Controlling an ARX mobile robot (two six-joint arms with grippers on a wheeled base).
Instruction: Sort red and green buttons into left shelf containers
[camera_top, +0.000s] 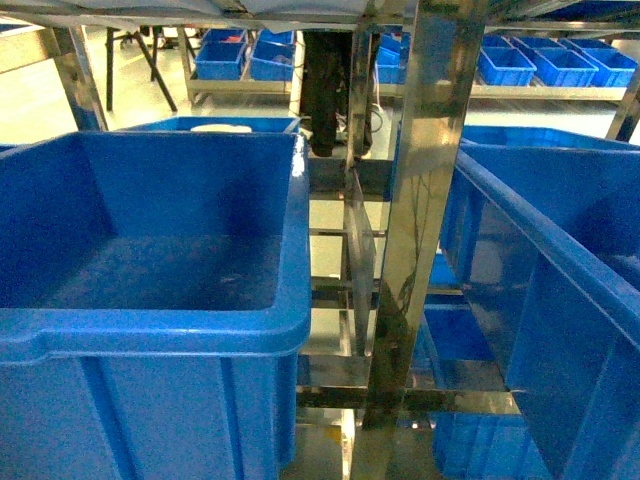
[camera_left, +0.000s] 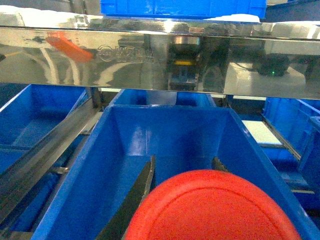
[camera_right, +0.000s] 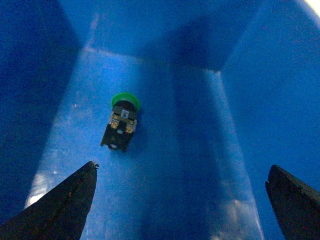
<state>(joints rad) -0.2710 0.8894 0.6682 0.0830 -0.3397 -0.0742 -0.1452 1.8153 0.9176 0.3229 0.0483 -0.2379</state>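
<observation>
In the left wrist view a big round red button cap (camera_left: 210, 207) fills the bottom of the frame, and my left gripper (camera_left: 184, 161) is shut on the red button, a dark finger showing on each side. It hangs over a deep blue container (camera_left: 100, 165) whose floor is bare. In the right wrist view my right gripper (camera_right: 182, 167) stands wide open inside another blue container (camera_right: 260, 100). A green button (camera_right: 121, 122) lies on its side on that container's floor, ahead and left of the fingertips and apart from them. Neither gripper shows in the head view.
The head view has a large blue bin (camera_top: 150, 330) at the left and another (camera_top: 560, 250) at the right, with a shiny steel shelf post (camera_top: 420, 230) between them. A steel shelf beam (camera_left: 160, 55) crosses above the left gripper. More blue bins (camera_top: 540, 65) stand on far racks.
</observation>
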